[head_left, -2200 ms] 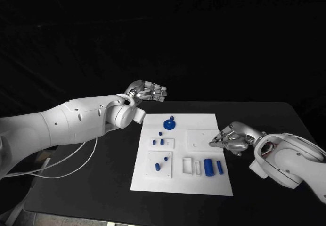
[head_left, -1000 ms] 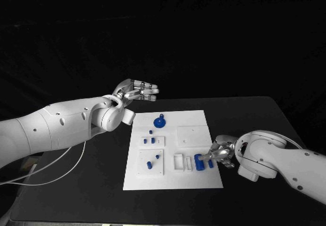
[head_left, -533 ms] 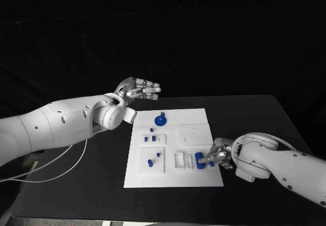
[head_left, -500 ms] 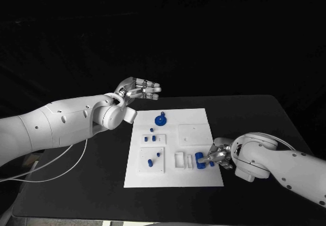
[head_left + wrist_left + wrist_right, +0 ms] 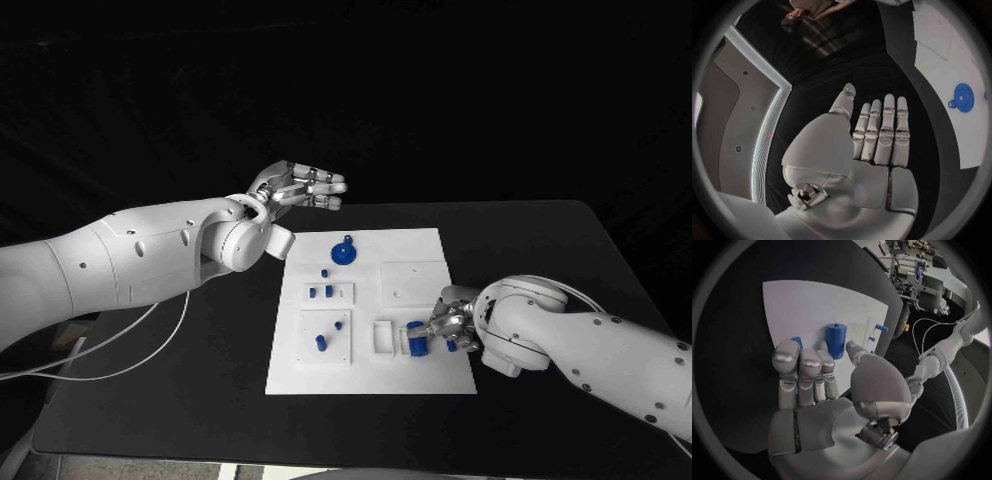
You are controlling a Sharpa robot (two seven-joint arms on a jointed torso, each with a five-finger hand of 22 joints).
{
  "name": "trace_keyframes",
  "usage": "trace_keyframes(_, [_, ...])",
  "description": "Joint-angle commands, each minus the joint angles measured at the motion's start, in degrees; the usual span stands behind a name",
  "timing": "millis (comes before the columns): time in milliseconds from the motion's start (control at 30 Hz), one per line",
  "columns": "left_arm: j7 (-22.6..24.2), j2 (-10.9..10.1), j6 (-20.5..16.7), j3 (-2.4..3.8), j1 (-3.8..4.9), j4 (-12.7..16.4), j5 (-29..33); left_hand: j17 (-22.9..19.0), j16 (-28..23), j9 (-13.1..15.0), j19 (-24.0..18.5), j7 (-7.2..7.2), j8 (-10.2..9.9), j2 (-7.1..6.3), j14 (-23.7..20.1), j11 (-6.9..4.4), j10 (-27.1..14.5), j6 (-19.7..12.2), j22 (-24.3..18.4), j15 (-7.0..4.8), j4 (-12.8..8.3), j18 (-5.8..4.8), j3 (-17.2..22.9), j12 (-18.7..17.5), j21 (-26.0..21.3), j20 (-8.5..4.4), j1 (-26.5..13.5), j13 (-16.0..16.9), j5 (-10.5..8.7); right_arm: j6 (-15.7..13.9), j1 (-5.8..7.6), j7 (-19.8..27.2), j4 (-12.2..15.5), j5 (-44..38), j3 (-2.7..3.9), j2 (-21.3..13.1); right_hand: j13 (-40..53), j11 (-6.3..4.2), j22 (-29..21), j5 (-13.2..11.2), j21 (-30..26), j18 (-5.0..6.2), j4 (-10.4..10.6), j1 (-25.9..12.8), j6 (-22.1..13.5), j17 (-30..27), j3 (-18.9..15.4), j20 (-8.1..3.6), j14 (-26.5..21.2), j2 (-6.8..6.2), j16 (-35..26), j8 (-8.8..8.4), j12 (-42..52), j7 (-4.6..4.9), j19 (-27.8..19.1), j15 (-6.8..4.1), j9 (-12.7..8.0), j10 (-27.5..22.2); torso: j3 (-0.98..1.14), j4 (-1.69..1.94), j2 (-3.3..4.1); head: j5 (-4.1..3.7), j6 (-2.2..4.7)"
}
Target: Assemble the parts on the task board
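The white task board [image 5: 378, 372] lies mid-table. On it are a blue disc with a handle [image 5: 343, 252], small blue pegs [image 5: 319, 292] and a thick blue cylinder [image 5: 415, 338] at its near right. My right hand [image 5: 450, 322] is low over that corner; its thumb and fingertips [image 5: 826, 357] close against the blue cylinder [image 5: 836, 340]. A thinner blue piece [image 5: 796, 341] peeks out behind one fingertip. My left hand [image 5: 303, 187] hovers beyond the board's far left corner, fingers straight and close together, holding nothing; the left wrist view shows this left hand [image 5: 876, 137] with the disc [image 5: 962, 97] off to one side.
White raised slot frames [image 5: 382, 338] stand just left of the cylinder. A square white plate [image 5: 411, 283] sits on the board's right half. A white cable [image 5: 137, 335] runs over the table's left side. Bare black tabletop [image 5: 562, 250] surrounds the board.
My right hand has come down to the board's near right corner and closed in on the blue cylinder, which sits slightly nearer the slot frames. The left hand stays raised.
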Motion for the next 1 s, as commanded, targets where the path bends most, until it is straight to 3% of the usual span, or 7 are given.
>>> trace_keyframes(33, [0.47, 0.08, 1.19, 0.03, 0.04, 0.20, 0.41, -0.02, -0.10, 0.01, 0.27, 0.31, -0.01, 0.47, -0.21, -0.11, -0.48, -0.10, -0.04, 0.05, 0.19, 0.17, -0.29, -0.14, 0.09, -0.07, 0.07, 0.06, -0.08, 0.32, -0.64, -1.86, -0.88, -1.83, -1.00, 0.96, 0.03, 0.36, 5.77, -0.34, -0.37, -0.43, 0.30, -0.01, -0.50, 0.06, -0.10, 0.26, 0.16, -0.76, -0.35, -0.34, -0.43, -0.04, 2.76, 0.09, -0.28, -0.24, 0.15, 0.04, 0.09, 0.21, -0.12])
trace_keyframes(600, [-0.22, -0.13, 1.30, 0.02, 0.06, 0.46, 0.21, 0.00, -0.08, 0.01, 0.24, 0.34, -0.01, 0.66, -0.32, -0.04, -0.81, -0.12, -0.64, 0.08, 0.06, 0.27, 0.01, -0.11, 0.27, 0.00, 0.68, 0.06, 0.32, 2.48, -0.72, -1.26, -2.15, -4.43, -3.22, 2.76, -0.82, 0.53, 5.78, -0.33, -0.63, -0.47, -3.72, 3.59, -0.84, 0.74, -0.81, 0.43, 0.07, -4.21, -0.30, -0.29, -2.27, 0.14, 2.50, 0.26, -0.28, -1.23, -0.13, 0.04, 0.18, 0.13, -0.56])
trace_keyframes(667, [-0.28, -0.15, 1.29, 0.02, 0.06, 0.47, 0.18, 0.00, -0.08, 0.01, 0.25, 0.34, -0.01, 0.74, -0.32, -0.05, -0.82, -0.13, -0.67, 0.07, 0.02, 0.28, 0.11, -0.11, 0.29, -0.01, 0.78, 0.06, 0.38, 1.54, -0.72, -1.21, -2.35, -5.22, -3.28, 2.72, -0.83, 0.49, 5.81, 0.21, -0.54, -0.46, -4.94, 4.85, -0.14, 0.93, -0.56, 0.51, 0.09, -3.39, -0.24, -0.22, -2.15, 0.03, 2.52, 0.29, -0.03, -1.16, -0.09, 0.07, 0.16, 0.20, -0.58])
trace_keyframes(700, [-0.32, -0.16, 1.28, 0.02, 0.06, 0.48, 0.17, 0.00, -0.08, 0.01, 0.25, 0.34, -0.01, 0.76, -0.32, -0.05, -0.82, -0.13, -0.68, 0.07, 0.01, 0.28, 0.12, -0.11, 0.29, -0.01, 0.79, 0.06, 0.39, 0.86, -0.73, -1.20, -2.39, -5.53, -3.30, 2.67, -0.79, 0.34, 5.83, 6.34, -0.48, -0.45, -6.94, 7.24, 0.95, 0.99, 0.60, 0.47, 0.10, -1.87, -0.25, -0.11, -1.98, -0.12, 2.56, 0.13, 0.19, -1.06, -0.03, 0.11, 0.13, 0.24, -0.63])
trace_keyframes(800, [-0.43, -0.20, 1.22, 0.02, 0.07, 0.50, 0.14, 0.00, -0.08, 0.00, 0.25, 0.34, -0.01, 0.90, -0.31, -0.05, -0.83, -0.14, -0.72, 0.06, -0.03, 0.28, 0.26, -0.12, 0.32, -0.02, 0.87, 0.06, 0.49, -1.38, -0.73, -1.14, -2.28, -5.77, -3.34, 2.39, -0.79, -0.14, 5.85, 11.67, -0.31, -0.50, -10.72, 8.34, 2.38, 1.09, 1.39, 0.38, 0.17, 0.79, -0.33, -0.24, -1.70, -0.57, 2.61, -0.02, 0.30, -0.99, 0.02, 0.17, 0.13, 0.29, -0.68])
trace_keyframes(900, [-0.49, -0.24, 1.15, 0.02, 0.07, 0.50, 0.13, 0.00, -0.08, 0.00, 0.25, 0.34, -0.01, 0.90, -0.31, -0.05, -0.83, -0.14, -0.72, 0.06, -0.03, 0.28, 0.26, -0.12, 0.32, -0.02, 0.87, 0.06, 0.49, -3.30, -0.73, -1.06, -1.95, -4.75, -3.35, 1.98, -0.93, -0.40, 5.87, 12.72, -0.10, -0.68, -14.11, 5.80, 3.51, 1.13, 2.05, 0.17, 0.24, 2.14, -0.49, -0.43, -1.53, -0.96, 2.67, -0.16, 0.13, -0.88, 0.00, 0.14, 0.15, 0.38, -0.71])
trace_keyframes(1000, [-0.55, -0.27, 1.13, 0.02, 0.07, 0.50, 0.12, -0.01, -0.09, 0.00, 0.25, 0.33, -0.01, 1.00, -0.32, -0.05, -0.86, -0.11, -0.79, 0.05, -0.08, 0.28, 0.39, -0.12, 0.37, -0.03, 0.88, 0.06, 0.54, -4.93, -0.70, -0.93, -1.22, -2.65, -3.34, 1.31, -1.12, -0.85, 5.89, 12.23, 0.03, -0.82, -14.57, 3.71, 6.04, 1.12, 1.63, 0.00, 0.32, 3.02, -0.58, -0.06, -1.41, -2.00, 2.73, -0.40, 0.65, -0.59, -0.03, 0.07, 0.12, 0.52, -0.76])
